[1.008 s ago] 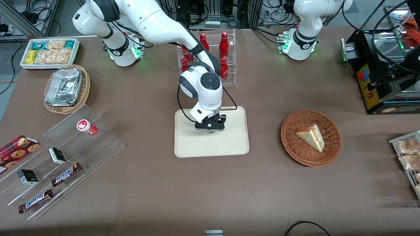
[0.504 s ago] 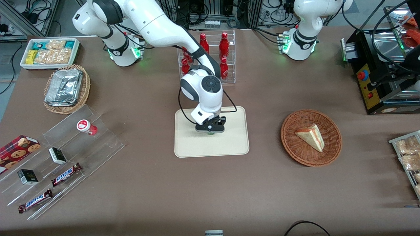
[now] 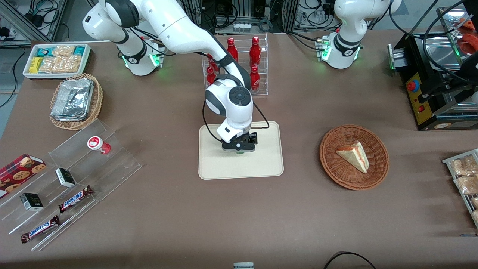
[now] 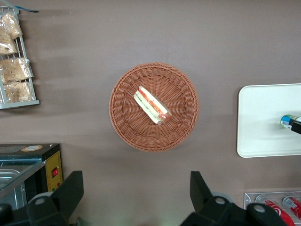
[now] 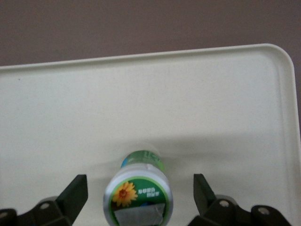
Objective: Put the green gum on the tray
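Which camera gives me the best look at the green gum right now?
The right wrist view: the green gum stands on the tray between the open gripper fingers, label visible. The front view hides nearly all of it under the gripper; the left wrist view shows only a sliver.

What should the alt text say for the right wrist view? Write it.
The open gripper straddles the green gum, its fingers standing clear on either side. The gum stands upright, white flower-label lid up, on the cream tray. Brown table shows past the tray's rim.
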Robot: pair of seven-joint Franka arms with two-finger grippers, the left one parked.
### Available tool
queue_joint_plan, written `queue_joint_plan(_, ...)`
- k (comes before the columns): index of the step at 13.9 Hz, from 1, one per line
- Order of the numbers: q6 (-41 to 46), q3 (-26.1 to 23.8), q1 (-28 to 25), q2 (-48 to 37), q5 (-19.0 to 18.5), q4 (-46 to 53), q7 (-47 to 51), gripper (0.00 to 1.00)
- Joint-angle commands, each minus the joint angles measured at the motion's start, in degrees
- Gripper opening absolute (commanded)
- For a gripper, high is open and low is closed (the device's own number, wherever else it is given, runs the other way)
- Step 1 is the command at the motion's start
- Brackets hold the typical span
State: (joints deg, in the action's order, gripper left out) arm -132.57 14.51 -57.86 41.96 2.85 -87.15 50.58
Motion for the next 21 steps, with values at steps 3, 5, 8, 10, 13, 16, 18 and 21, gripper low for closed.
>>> queue_joint_plan(3, 11.2, 0.5, 3.1, -12.4, 0.2, -2.4, -2.4, 1.00)
queue_joint_plan(5, 15.6, 0.5, 5.8, -18.9, 0.1, -4.9, -3.8, 1.00)
queue_joint_plan(8, 23.8, 0.0, 12.2, -28.1, 0.1, -7.1, -9.9, 1.00)
queue_joint_plan(10, 31.1, -0.2, 17.6, -32.8, 0.2, -7.3, -15.2, 1.00)
queue_joint_plan(13, 37.8, -0.7, 25.2, -37.6, -0.3, -7.6, -19.8, 1.00)
queue_joint_plan(16, 41.4, -2.1, 33.7, -42.0, -0.4, -7.9, -28.2, 1.00)
queue_joint_plan(18, 45.2, -2.8, 37.6, -44.7, -0.5, -7.9, -33.2, 1.00)
queue_joint_plan(21, 47.4, -8.8, 47.5, -46.9, -2.3, -7.9, -40.4, 1.00)
